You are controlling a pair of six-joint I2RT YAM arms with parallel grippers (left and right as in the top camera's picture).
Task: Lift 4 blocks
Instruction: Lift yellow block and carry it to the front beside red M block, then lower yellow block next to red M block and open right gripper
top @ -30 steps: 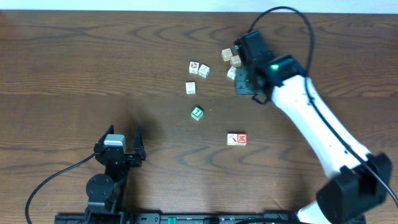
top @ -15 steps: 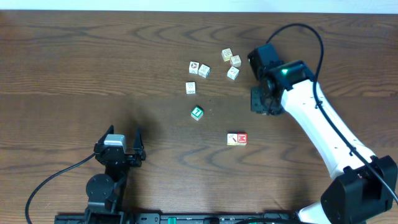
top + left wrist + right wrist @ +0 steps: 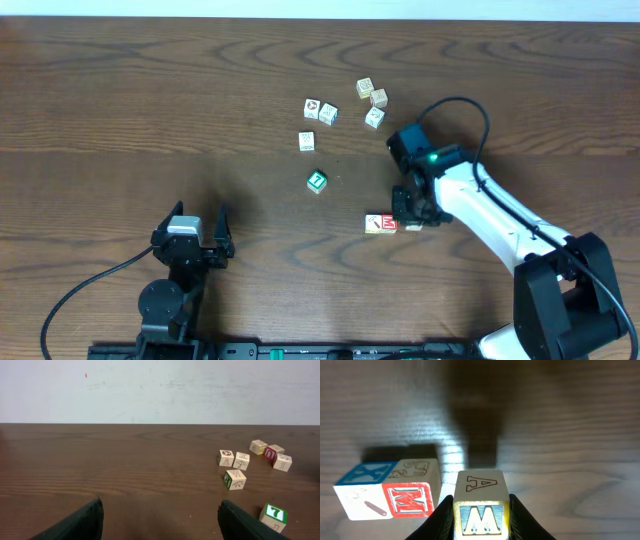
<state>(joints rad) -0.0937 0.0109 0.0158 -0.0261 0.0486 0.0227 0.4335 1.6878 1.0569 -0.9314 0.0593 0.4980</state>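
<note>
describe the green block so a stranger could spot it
On the brown table, find the scatter of pale cubes near the middle. Just on the robot's side of them sits the green block alone, the only one with a green top, marked 7.

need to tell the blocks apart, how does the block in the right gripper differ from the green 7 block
The M block is clamped between the right gripper's fingers; the green 7 block lies free on the table. The M block shows a white M on blue, framed in yellow; the green 7 block a white 7 on green. Both are small cubes.
</note>
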